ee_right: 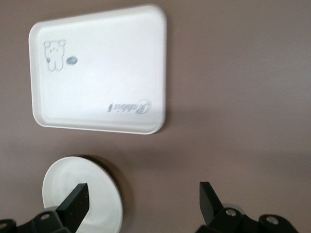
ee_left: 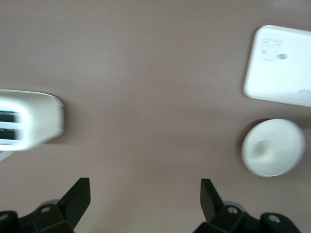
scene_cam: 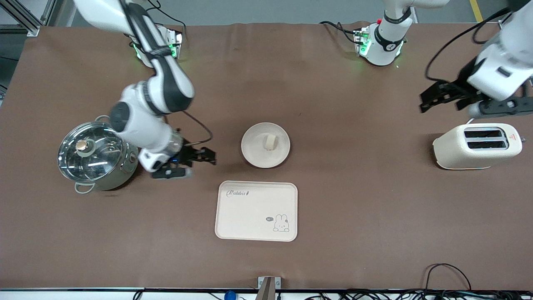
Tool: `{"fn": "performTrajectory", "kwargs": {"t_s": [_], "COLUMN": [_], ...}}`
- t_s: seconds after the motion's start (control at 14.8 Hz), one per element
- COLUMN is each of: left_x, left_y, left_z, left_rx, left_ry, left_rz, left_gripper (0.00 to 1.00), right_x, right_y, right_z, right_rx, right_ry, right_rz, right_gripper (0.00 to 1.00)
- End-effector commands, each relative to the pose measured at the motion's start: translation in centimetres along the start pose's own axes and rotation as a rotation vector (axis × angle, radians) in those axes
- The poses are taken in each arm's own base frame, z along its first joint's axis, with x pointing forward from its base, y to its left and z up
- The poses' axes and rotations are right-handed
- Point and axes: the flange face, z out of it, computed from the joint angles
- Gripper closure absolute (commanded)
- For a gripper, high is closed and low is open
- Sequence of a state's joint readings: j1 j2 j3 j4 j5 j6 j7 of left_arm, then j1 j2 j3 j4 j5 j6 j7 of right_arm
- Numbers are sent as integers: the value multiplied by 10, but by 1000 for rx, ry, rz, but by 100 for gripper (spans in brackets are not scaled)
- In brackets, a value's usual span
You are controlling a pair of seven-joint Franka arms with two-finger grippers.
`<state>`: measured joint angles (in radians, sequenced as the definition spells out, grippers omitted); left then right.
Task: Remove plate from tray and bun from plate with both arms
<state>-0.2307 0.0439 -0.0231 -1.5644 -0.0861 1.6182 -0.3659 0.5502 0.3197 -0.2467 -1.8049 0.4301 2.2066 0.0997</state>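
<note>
1. The plate (scene_cam: 265,145) sits at the frame's center on the counter (scene_cam: 358,208), just above the rabbit tray (scene_cam: 256,211).
2. The bun (scene_cam: 270,142) stands on the plate.
3. My right claw (scene_cam: 199,157), fingers apart and empty, hangs left of center between pot (scene_cam: 95,156) and plate.
4. My left claw (scene_cam: 442,96), also spread and empty, hovers at the right edge above the toaster (scene_cam: 477,145).

A rectangular cream tray (scene_cam: 256,211) with a rabbit drawing and the word "Rabbit" lies flat on the brown table (scene_cam: 354,200), close to the front camera. A steel pot (scene_cam: 95,156) with a glass lid stands toward the right arm's end. A cream toaster (scene_cam: 477,146) with two slots stands toward the left arm's end, well apart from the tray
</note>
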Motion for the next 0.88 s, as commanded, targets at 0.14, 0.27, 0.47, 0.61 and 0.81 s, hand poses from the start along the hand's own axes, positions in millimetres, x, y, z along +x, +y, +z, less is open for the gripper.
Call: {"fn": "performTrajectory", "kwargs": {"t_s": [0.14,0.27,0.47,0.61,0.81], "left_x": [-16,-41,-66,-84,-103], "left_y": [192,249,298,319,330], "left_z": [155,223,299,336,381], "left_rx": [28,49,22,20,69], "left_ry": [21,31,72,108,151], "left_rz": [-41,19,16,26,14], "left_gripper": [0,0,0,1,1], "right_x": [34,28,5,-11,-44], "right_y": [29,48,77,99,131], "right_z": [-93,-131,-191,-226,-269], "right_rx": [-174,-221,-215,-203,-230], "right_ry": [0,17,-18,-21,-1], "right_rz": [-58,-60,-9,-12,-54], "right_gripper": [0,0,0,0,0]}}
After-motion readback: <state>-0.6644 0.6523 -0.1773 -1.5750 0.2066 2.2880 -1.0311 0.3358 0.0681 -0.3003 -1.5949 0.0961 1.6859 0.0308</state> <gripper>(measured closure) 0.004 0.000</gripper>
